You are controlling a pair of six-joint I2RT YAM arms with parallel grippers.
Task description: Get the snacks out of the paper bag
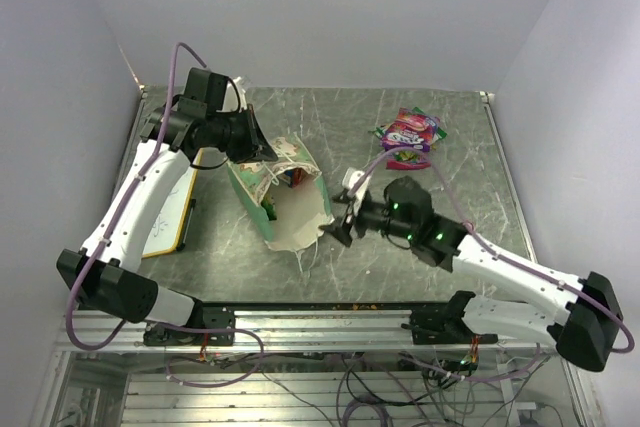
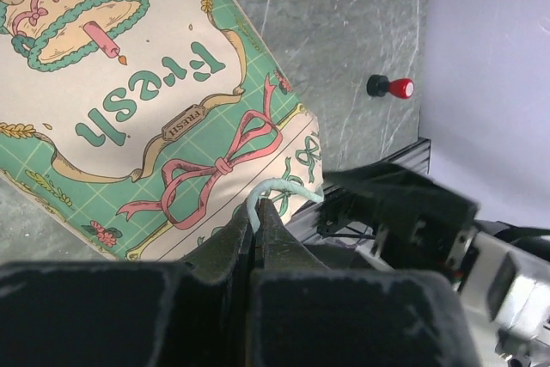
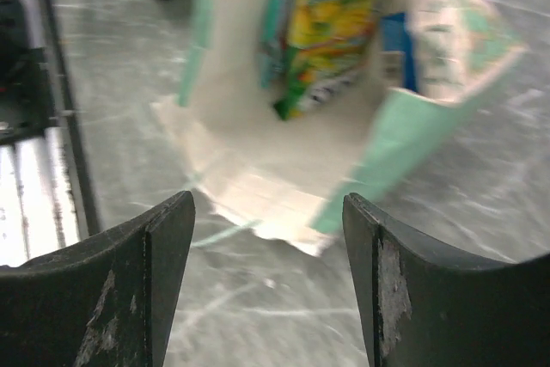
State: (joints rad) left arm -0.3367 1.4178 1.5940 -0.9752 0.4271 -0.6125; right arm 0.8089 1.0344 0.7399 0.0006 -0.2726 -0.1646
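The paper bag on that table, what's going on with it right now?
The left gripper is shut on the string handle of the paper bag, holding it tipped with its mouth toward the right arm. The right gripper is open just in front of that mouth, holding nothing. A yellow-green packet shows inside the bag. A few packets lie piled on the table at the far right, so the emptying looks partly done.

The paper bag (image 3: pixel 245 118) is blurred in the right wrist view and cut off at the top edge; the yellow-green packet (image 3: pixel 331 23) inside is smeared, its print unreadable.
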